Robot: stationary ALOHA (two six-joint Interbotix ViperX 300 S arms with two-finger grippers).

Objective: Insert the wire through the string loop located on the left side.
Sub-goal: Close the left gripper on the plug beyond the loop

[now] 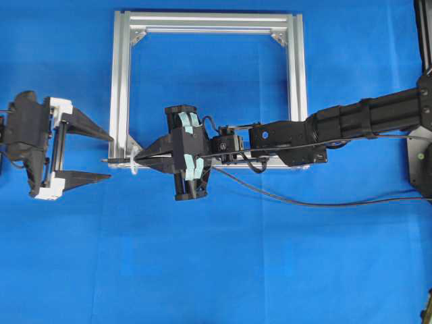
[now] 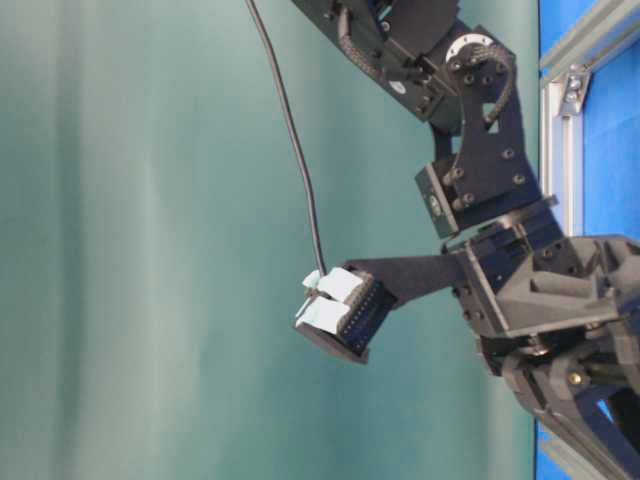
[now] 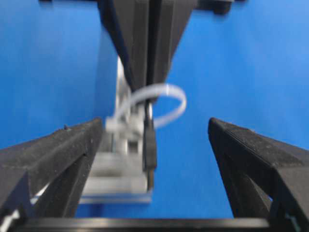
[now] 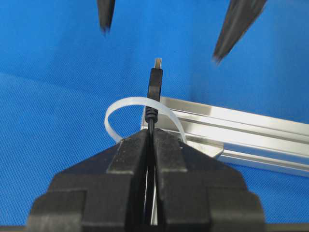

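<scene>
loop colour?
White, slightly translucent string loop; it shows best in the right wrist view, against the blue table.

The left gripper (image 1: 106,157) hangs low at the left, jaws spread wide; the right gripper (image 1: 137,158), jaws pinched together, reaches across.

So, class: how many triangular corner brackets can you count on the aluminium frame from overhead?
3: top-left corner bracket, top-right corner bracket, bottom-left corner bracket. A fourth may be hidden under the right arm.

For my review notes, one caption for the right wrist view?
Right gripper pinches the wire, plug poking through the string loop toward the open left gripper.
</scene>
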